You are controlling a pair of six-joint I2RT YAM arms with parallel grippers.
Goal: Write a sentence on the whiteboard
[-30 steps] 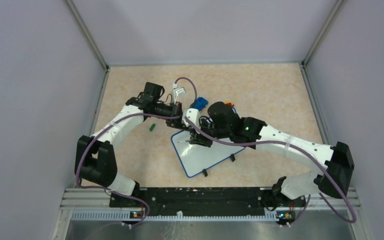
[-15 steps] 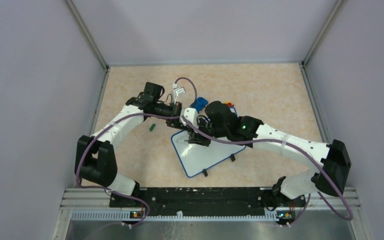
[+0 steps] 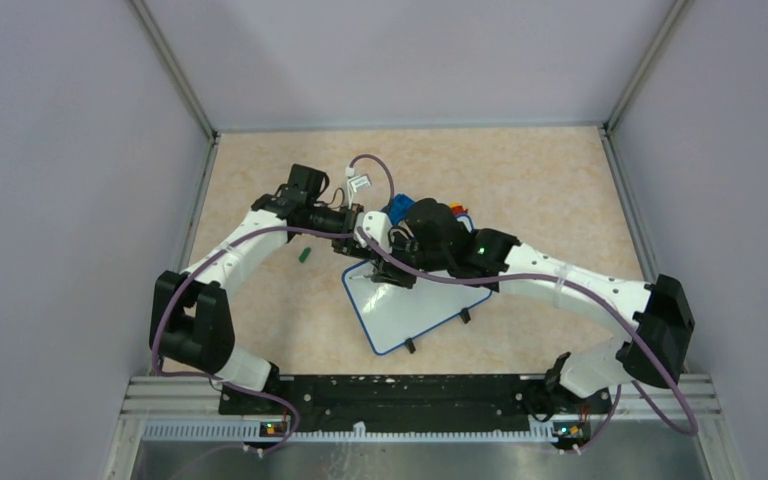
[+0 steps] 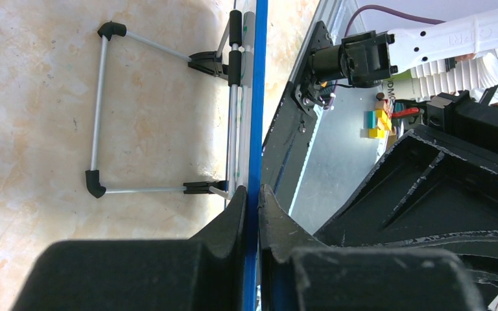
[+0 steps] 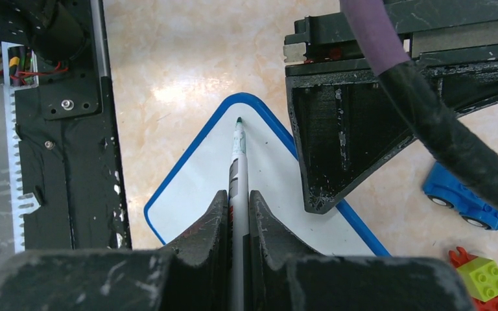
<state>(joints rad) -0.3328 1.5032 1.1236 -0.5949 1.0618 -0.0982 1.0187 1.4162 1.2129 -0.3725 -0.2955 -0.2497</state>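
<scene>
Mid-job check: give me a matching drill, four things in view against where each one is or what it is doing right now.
Things:
1. left gripper
2. right gripper
3. marker
4. blue toy car

States:
A. on the table, beside the board
B. shut on the marker
C. tip pointing at a rounded corner of the whiteboard
D. shut on the whiteboard's blue rim

Pairs: 1-D, 2-B, 3-C, 4-A

No readable text, labels or numbers, none legible on whiteboard (image 5: 194, 181)

Lab test cell: plain panel walls (image 3: 60, 150), aluminium framing (image 3: 174, 68).
</scene>
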